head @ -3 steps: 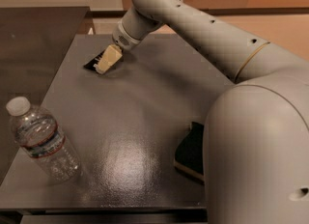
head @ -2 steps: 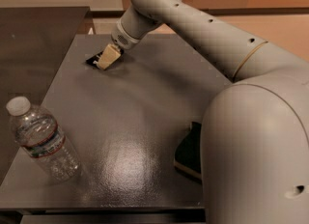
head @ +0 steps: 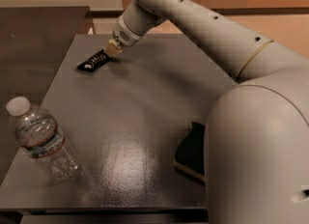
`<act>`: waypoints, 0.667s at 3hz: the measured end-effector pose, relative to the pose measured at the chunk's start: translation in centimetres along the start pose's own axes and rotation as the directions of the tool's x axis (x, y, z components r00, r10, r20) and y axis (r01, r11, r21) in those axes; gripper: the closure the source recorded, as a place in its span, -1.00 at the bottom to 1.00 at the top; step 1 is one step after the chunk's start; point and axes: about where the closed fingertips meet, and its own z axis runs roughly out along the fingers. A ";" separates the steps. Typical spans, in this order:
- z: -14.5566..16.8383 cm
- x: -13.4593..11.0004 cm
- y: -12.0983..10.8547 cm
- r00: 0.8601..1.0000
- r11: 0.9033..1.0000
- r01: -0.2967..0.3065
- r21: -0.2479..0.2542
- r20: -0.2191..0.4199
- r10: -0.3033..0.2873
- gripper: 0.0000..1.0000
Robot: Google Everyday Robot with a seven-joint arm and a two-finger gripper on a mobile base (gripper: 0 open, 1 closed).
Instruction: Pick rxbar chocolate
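Camera view: the gripper (head: 114, 49) sits low over the tabletop near the far left corner, its tan tip right at the right end of the snack bar (head: 93, 61). It is nearly closed, but whether it has hold of the bar, I cannot tell. The bar is a small flat black wrapper with white lettering, lying slantwise toward the left edge of the table (head: 145, 102), with its left end pointing at that edge.

By its look the bar is light and thin, with a slick crinkly wrapper over a fairly firm slab. It would likely slide on the smooth top if nudged from the side, so a pinch across its narrow width, near the middle, seems safest.

Farther out, a clear water bottle (head: 41, 141) stands near the left edge toward the near left corner. A sponge (head: 190, 153) rests by the near right corner, half hidden by the robot's body.
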 end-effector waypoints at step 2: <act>-2.6 -0.7 0.1 0.999 1.000 0.011 0.002 0.044 -0.011 1.00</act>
